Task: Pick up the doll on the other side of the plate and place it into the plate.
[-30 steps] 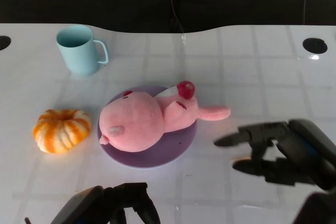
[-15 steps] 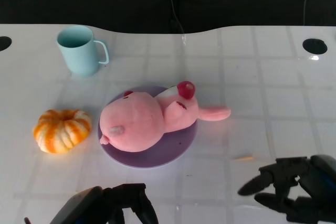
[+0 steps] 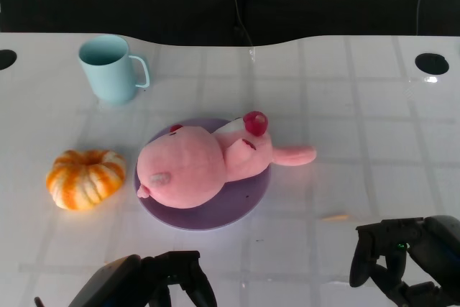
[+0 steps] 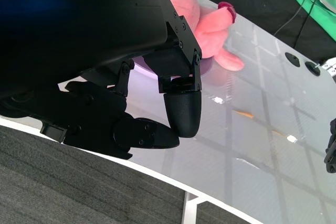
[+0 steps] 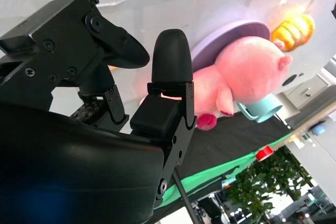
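The pink plush doll (image 3: 198,167) lies on its side on the purple plate (image 3: 244,203) at the table's middle, one limb sticking out past the rim to the right. My right hand (image 3: 406,264) is low at the near right, well apart from the doll, fingers bent downward with nothing in them. My left hand (image 3: 154,282) sits at the near edge, below the plate, also holding nothing. The left wrist view shows the doll (image 4: 210,30) beyond my left hand (image 4: 131,93). The right wrist view shows doll (image 5: 236,72) and plate (image 5: 231,32) past my right hand (image 5: 105,77), whose fingers are apart.
A light blue mug (image 3: 109,68) stands at the back left. An orange pumpkin toy (image 3: 84,177) lies left of the plate. A small orange scrap (image 3: 334,216) lies on the white table between plate and right hand. Round holes (image 3: 431,62) mark the far corners.
My right hand has drawn back from beside the doll toward the near right corner, its fingers bending downward. Doll, plate and left hand have not moved.
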You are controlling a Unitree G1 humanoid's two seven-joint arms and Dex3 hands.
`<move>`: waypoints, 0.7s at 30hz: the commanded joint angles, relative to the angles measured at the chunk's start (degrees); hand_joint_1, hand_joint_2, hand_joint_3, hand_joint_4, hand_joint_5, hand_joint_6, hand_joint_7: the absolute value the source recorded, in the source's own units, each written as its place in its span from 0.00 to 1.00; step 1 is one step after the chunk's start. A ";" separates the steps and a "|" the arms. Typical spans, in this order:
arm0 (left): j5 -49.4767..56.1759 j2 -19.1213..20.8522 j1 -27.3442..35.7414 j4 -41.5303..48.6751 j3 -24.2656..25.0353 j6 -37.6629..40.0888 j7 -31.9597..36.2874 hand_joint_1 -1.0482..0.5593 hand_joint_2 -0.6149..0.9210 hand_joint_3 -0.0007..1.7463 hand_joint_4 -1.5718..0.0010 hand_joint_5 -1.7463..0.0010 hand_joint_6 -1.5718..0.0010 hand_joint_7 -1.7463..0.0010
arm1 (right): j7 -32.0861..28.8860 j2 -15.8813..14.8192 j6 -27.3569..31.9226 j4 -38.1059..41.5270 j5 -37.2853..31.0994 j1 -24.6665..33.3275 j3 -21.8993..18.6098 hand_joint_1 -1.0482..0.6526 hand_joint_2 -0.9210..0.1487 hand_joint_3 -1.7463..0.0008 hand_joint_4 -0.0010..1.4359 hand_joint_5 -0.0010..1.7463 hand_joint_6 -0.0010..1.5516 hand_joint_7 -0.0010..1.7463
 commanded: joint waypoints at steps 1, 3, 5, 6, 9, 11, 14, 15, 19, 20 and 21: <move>-0.56 0.23 -0.39 0.60 0.39 -0.80 0.87 0.47 1.00 0.14 0.58 0.09 0.55 0.36 | -0.78 0.30 -0.44 0.32 -0.86 -1.00 0.92 0.59 0.58 0.21 0.61 0.95 0.57 0.75; -0.53 0.19 -0.46 0.63 0.50 -1.07 1.00 0.46 1.00 0.14 0.58 0.09 0.54 0.36 | -0.93 0.58 -0.02 0.05 -1.33 -1.30 1.40 0.58 0.58 0.22 0.62 0.96 0.57 0.75; -0.67 0.23 -0.61 0.18 0.71 -0.71 0.69 0.46 1.00 0.14 0.57 0.09 0.54 0.36 | -0.48 1.17 1.06 -0.86 -1.48 -1.74 2.04 0.58 0.59 0.22 0.62 0.96 0.57 0.75; -0.67 0.26 -0.69 -0.05 0.80 -0.63 0.61 0.46 1.00 0.14 0.57 0.09 0.54 0.36 | -0.20 1.35 1.19 -1.10 -1.25 -1.96 2.32 0.58 0.59 0.22 0.62 0.96 0.57 0.75; -0.93 0.48 -0.83 -0.36 1.05 -0.64 0.25 0.47 1.00 0.15 0.58 0.10 0.54 0.36 | 0.56 1.43 1.59 -1.77 -0.79 -2.09 2.99 0.58 0.58 0.25 0.61 0.96 0.57 0.74; -1.10 0.36 -1.07 -0.04 0.99 -0.68 0.21 0.48 1.00 0.16 0.58 0.09 0.54 0.36 | 1.08 0.99 2.09 -2.10 -1.13 -2.05 3.14 0.58 0.54 0.28 0.60 0.97 0.56 0.73; -1.27 0.33 -1.40 0.05 1.00 -0.54 0.21 0.49 0.99 0.16 0.58 0.08 0.54 0.35 | 1.64 0.73 2.32 -2.12 -0.62 -2.12 3.06 0.59 0.50 0.30 0.59 0.97 0.54 0.73; -1.07 0.44 -1.52 -0.19 0.97 -0.16 0.10 0.48 0.99 0.16 0.58 0.08 0.54 0.34 | 1.98 0.70 2.70 -2.30 -0.30 -2.15 2.97 0.60 0.49 0.30 0.58 0.99 0.54 0.74; -1.37 0.40 -1.66 -0.76 1.03 0.20 -0.02 0.47 0.99 0.17 0.58 0.06 0.55 0.32 | 3.59 0.35 4.04 -3.61 0.42 -2.29 2.81 0.62 0.48 0.29 0.57 1.00 0.52 0.76; -1.49 0.37 -1.65 -0.80 1.03 0.04 0.02 0.47 0.99 0.17 0.59 0.05 0.55 0.32 | 3.94 -0.05 3.80 -3.72 0.34 -2.42 2.81 0.63 0.50 0.28 0.57 1.00 0.52 0.76; -1.64 0.40 -1.63 -1.10 1.03 0.24 -0.13 0.48 0.99 0.18 0.59 0.05 0.55 0.31 | 4.29 -0.47 3.61 -3.92 0.22 -2.57 2.79 0.64 0.52 0.26 0.58 0.99 0.53 0.76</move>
